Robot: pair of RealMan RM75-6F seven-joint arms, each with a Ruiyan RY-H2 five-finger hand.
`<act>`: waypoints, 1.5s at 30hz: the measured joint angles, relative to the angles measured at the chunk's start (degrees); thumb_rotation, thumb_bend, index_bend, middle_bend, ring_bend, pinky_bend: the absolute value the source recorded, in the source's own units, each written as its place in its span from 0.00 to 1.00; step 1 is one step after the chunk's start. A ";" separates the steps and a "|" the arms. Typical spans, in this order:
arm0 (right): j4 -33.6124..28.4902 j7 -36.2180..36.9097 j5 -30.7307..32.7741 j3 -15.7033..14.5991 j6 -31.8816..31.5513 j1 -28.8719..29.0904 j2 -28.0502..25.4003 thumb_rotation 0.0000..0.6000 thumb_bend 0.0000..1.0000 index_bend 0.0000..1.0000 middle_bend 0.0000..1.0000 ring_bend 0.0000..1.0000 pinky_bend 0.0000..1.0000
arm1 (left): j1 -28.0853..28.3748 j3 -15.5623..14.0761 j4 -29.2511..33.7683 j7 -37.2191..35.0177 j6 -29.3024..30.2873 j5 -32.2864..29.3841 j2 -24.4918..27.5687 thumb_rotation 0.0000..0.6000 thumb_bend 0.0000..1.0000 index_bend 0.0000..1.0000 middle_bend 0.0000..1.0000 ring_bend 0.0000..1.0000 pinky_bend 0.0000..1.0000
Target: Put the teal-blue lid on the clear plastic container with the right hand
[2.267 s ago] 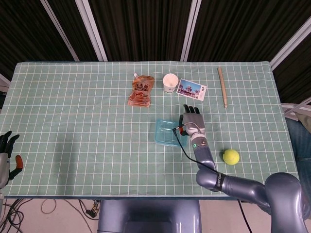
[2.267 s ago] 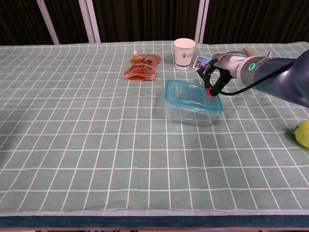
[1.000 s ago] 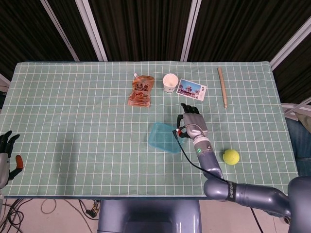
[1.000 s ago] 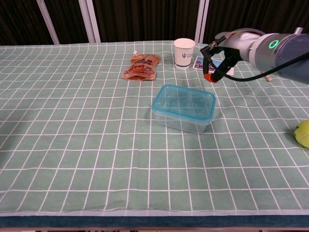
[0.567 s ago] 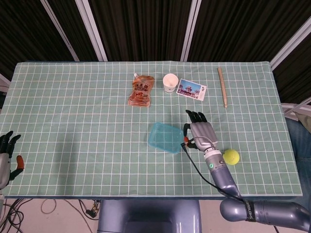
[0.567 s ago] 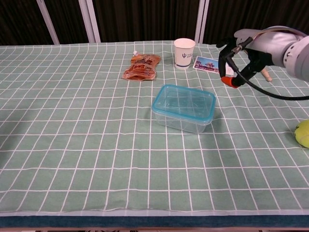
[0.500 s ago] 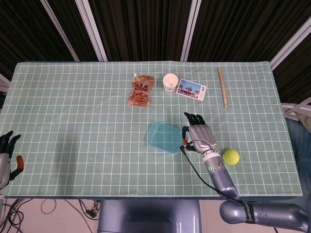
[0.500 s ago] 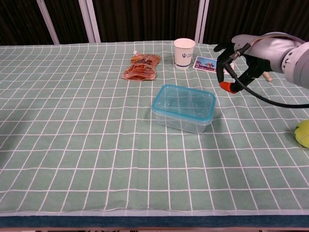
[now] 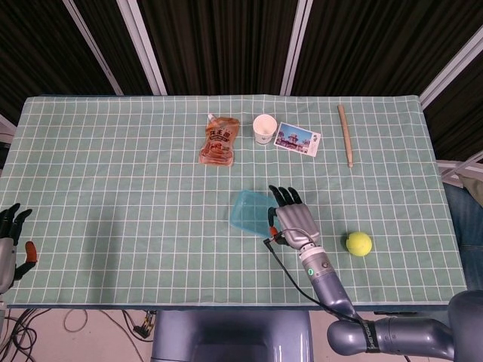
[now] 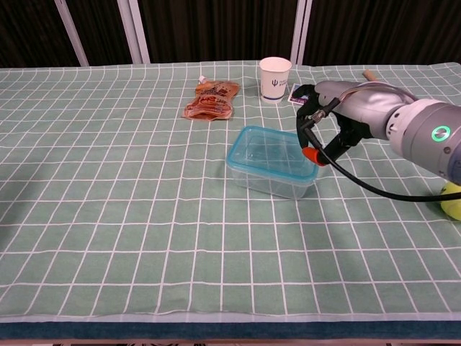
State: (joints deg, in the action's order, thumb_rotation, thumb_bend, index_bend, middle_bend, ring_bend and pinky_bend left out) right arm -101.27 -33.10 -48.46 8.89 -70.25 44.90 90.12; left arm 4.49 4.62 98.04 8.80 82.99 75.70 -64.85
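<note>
Half a second ago your right hand [image 10: 325, 128] hung out beside the box, toward the tennis ball [image 9: 358, 243]; it has now swung back over the right end of the clear plastic container [image 10: 272, 171], index finger curled in toward the thumb and holding nothing. The teal-blue lid [image 9: 251, 213] already lies on the container near the middle of the table [image 9: 113, 188], and the box sits where it was a second ago. Whether the hand touches the lid cannot be told from either view.

Judgement: placement looks done; this return reads as a press-down to seat the right edge. Check that corner is snapped flush.

Left hand [image 9: 11, 237] idles at the table's near left edge, fingers apart.
</note>
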 measured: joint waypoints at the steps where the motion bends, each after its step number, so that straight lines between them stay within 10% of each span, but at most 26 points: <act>1: 0.13 -0.22 0.01 -0.09 0.12 -0.04 0.07 1.00 0.45 0.67 0.06 0.00 0.00 | 0.00 -0.02 0.01 0.01 0.01 0.05 0.00 1.00 0.64 0.11 0.00 0.00 0.00; 45: 6.09 -1.96 1.96 1.41 5.27 -0.20 4.03 1.00 0.45 0.71 0.06 0.00 0.00 | 0.02 0.16 -0.06 0.18 0.03 -0.34 -0.08 1.00 0.64 0.11 0.00 0.00 0.00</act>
State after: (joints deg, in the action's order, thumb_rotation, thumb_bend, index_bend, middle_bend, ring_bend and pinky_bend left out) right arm -95.18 -35.07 -46.50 10.31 -64.99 44.71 94.15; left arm 4.51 4.78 97.98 8.98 83.01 75.36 -64.92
